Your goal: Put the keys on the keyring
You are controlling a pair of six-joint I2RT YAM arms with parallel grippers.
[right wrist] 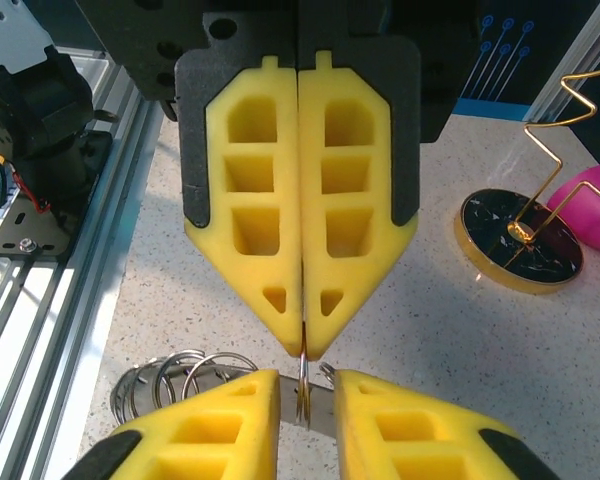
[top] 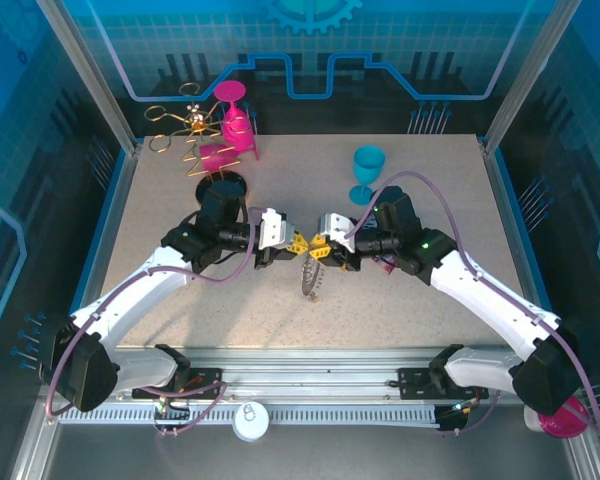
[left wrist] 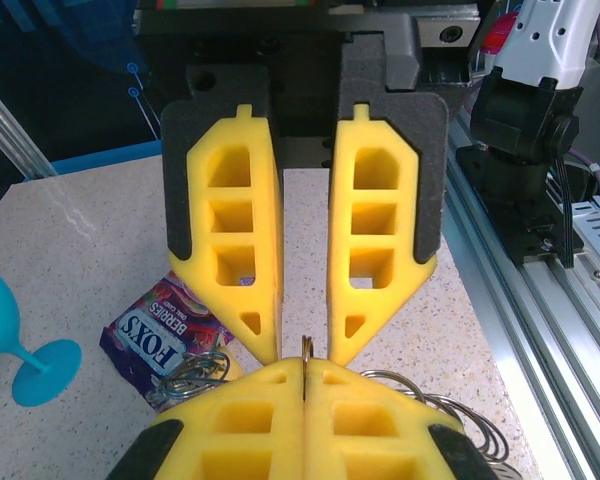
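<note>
A robotics lab test cell, seen from above. A speckled beige bench (top: 400,300) sits inside a cage of aluminium frame posts (top: 85,75). It is walled by translucent blue panels (top: 430,60), printed with a gear and circuit-line pattern across the top of the frame. Along the bottom edge, a white left arm (top: 130,295) and right arm (top: 485,288) are bolted to a slotted metal rail (top: 320,372), cables looping off them. Toy-like props stand toward the upper part of the bench: a blue goblet (top: 368,172) and a gold wire stand (top: 185,125).

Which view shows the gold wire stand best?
Top external: the gold wire stand shows loops, zigzag stem and dark base at the far left. Right wrist catches its base and one bent wire.
</note>
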